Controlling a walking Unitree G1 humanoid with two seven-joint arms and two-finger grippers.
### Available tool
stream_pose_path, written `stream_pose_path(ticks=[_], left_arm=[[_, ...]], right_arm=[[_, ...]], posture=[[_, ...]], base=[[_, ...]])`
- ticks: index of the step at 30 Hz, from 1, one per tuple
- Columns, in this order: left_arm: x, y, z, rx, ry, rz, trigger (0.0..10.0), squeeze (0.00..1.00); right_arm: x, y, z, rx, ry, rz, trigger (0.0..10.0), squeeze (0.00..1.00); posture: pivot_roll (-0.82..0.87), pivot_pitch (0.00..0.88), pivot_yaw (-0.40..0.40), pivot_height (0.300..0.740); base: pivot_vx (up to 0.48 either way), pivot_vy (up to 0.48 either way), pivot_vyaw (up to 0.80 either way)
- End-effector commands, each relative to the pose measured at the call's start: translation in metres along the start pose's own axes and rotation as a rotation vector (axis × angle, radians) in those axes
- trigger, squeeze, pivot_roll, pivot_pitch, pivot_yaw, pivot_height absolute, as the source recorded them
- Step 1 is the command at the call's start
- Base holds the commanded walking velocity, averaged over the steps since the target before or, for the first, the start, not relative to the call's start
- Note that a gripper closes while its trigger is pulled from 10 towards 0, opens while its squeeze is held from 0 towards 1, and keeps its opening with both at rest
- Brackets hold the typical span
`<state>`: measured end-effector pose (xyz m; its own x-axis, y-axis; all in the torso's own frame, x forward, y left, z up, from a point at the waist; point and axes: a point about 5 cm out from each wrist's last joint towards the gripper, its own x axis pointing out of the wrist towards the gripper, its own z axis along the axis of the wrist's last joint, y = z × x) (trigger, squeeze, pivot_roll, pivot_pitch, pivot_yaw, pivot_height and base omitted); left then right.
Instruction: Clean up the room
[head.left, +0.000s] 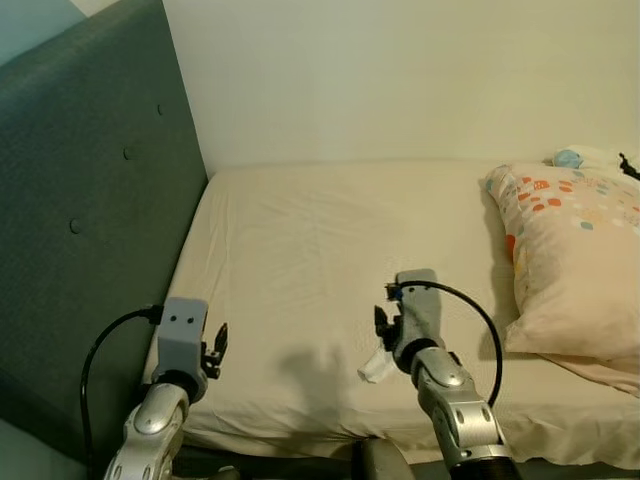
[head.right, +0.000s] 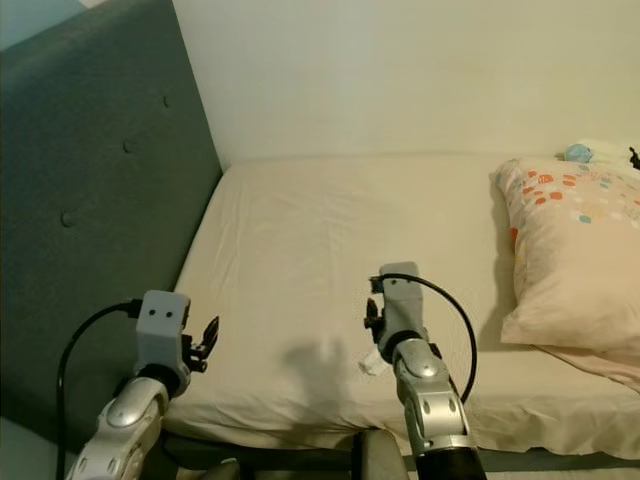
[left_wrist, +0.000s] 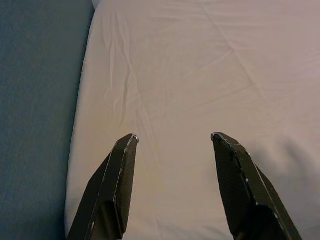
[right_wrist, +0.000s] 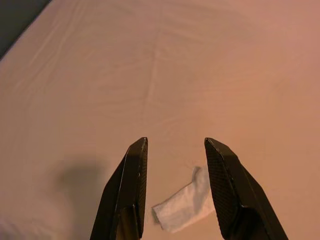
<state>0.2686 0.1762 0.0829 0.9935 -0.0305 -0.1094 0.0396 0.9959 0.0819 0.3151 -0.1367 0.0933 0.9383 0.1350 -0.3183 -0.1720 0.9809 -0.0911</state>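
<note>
Left eye view: cream bed (head.left: 300, 260), grey headboard (head.left: 90, 200).

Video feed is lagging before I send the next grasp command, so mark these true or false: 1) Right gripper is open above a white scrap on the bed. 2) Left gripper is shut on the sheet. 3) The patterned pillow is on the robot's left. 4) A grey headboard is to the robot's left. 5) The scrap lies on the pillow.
1) True: the right gripper is open, and the white scrap lies between its fingers.
2) False: the left gripper is open, with nothing between its fingers, over the bare sheet.
3) False: the patterned pillow is on the robot's right.
4) True: the grey headboard runs along the robot's left.
5) False: the scrap lies on the sheet, apart from the pillow.
</note>
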Motion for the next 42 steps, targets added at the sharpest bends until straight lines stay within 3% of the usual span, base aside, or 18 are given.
stream_pose_path(ticks=[1, 5, 8, 12, 15, 16, 17, 19, 20, 21, 25, 26, 27, 30, 36, 42], left_arm=[[-0.004, 0.004, -0.003, 0.026, 0.021, -0.005, 10.0, 0.00], [-0.007, 0.003, 0.000, 0.022, 0.007, -0.022, 10.0, 0.00], [-0.009, 0.003, 0.001, 0.028, 0.001, -0.039, 10.0, 0.00], [-0.012, 0.001, 0.001, 0.032, -0.001, -0.069, 10.0, 0.00], [-0.015, -0.002, 0.003, 0.056, -0.005, -0.129, 10.0, 0.00], [-0.017, -0.002, 0.004, 0.057, -0.008, -0.147, 10.0, 0.00], [-0.017, -0.002, 0.004, 0.057, -0.008, -0.147, 10.0, 0.00], [-0.018, -0.003, 0.005, 0.056, -0.010, -0.164, 10.0, 0.00], [-0.018, -0.003, 0.005, 0.056, -0.010, -0.164, 10.0, 0.00], [-0.021, -0.003, 0.007, 0.057, -0.009, -0.176, 10.0, 0.00], [-0.022, -0.003, 0.007, 0.058, -0.009, -0.182, 10.0, 0.00], [-0.023, -0.002, 0.008, 0.058, -0.008, -0.183, 10.0, 0.00], [-0.025, -0.002, 0.008, 0.059, -0.006, -0.182, 10.0, 0.00], [-0.031, 0.000, 0.009, 0.061, 0.005, -0.177, 10.0, 0.00], [-0.035, 0.002, 0.010, 0.063, 0.010, -0.176, 10.0, 0.00], [-0.049, 0.011, 0.021, 0.087, -0.020, -0.139, 10.0, 0.00]], right_arm=[[0.005, -0.001, -0.007, -0.067, 0.084, 0.023, 10.0, 0.00], [0.013, -0.002, -0.006, -0.137, 0.131, 0.075, 10.0, 0.00], [0.017, -0.004, -0.006, -0.133, 0.157, 0.080, 10.0, 0.00], [0.023, -0.007, -0.013, -0.186, 0.252, 0.110, 10.0, 0.00], [0.028, -0.007, -0.015, -0.364, 0.369, 0.268, 10.0, 0.00], [0.030, -0.010, -0.012, -0.463, 0.410, 0.335, 10.0, 0.00], [0.030, -0.010, -0.012, -0.463, 0.410, 0.335, 10.0, 0.00], [0.033, -0.019, -0.007, -0.602, 0.463, 0.398, 10.0, 0.00], [0.033, -0.019, -0.007, -0.602, 0.463, 0.398, 10.0, 0.00], [0.035, -0.031, -0.004, -0.710, 0.503, 0.424, 10.0, 0.04], [0.035, -0.036, -0.003, -0.740, 0.519, 0.435, 10.0, 0.04], [0.036, -0.042, -0.003, -0.800, 0.525, 0.419, 10.0, 0.87], [0.036, -0.051, -0.004, -0.850, 0.538, 0.396, 10.0, 1.00], [0.034, -0.064, -0.008, -0.876, 0.564, 0.381, 10.0, 1.00], [0.034, -0.060, -0.012, -0.863, 0.548, 0.420, 10.0, 1.00], [0.038, -0.048, -0.014, -0.935, 0.385, 0.413, 10.0, 1.00]], posture=[[-0.07, 0.139, -0.016, 0.620], [-0.06, 0.154, -0.033, 0.620], [-0.06, 0.161, -0.035, 0.620], [-0.06, 0.161, -0.035, 0.620], [-0.05, 0.174, -0.028, 0.620], [-0.05, 0.187, -0.025, 0.620], [-0.05, 0.187, -0.025, 0.620], [-0.04, 0.196, -0.024, 0.620], [-0.04, 0.196, -0.024, 0.620], [-0.03, 0.210, -0.021, 0.620], [-0.03, 0.216, -0.020, 0.620], [-0.03, 0.225, -0.022, 0.620], [-0.02, 0.238, -0.023, 0.620], [-0.01, 0.256, -0.024, 0.620], [0.01, 0.265, -0.025, 0.620], [0.05, 0.328, -0.002, 0.620]], base=[[0.000, 0.000, 0.00], [0.000, 0.000, 0.00], [0.000, 0.000, 0.00], [0.000, 0.000, 0.00], [0.000, 0.000, 0.00], [0.000, 0.000, 0.00], [0.000, 0.000, 0.00], [0.000, 0.000, 0.00], [0.000, 0.000, 0.00], [0.000, 0.000, 0.00], [0.000, 0.000, 0.00], [0.000, 0.000, 0.00], [0.000, 0.000, 0.00], [0.000, 0.000, 0.00], [0.000, 0.000, 0.00], [0.000, 0.000, 0.00]])
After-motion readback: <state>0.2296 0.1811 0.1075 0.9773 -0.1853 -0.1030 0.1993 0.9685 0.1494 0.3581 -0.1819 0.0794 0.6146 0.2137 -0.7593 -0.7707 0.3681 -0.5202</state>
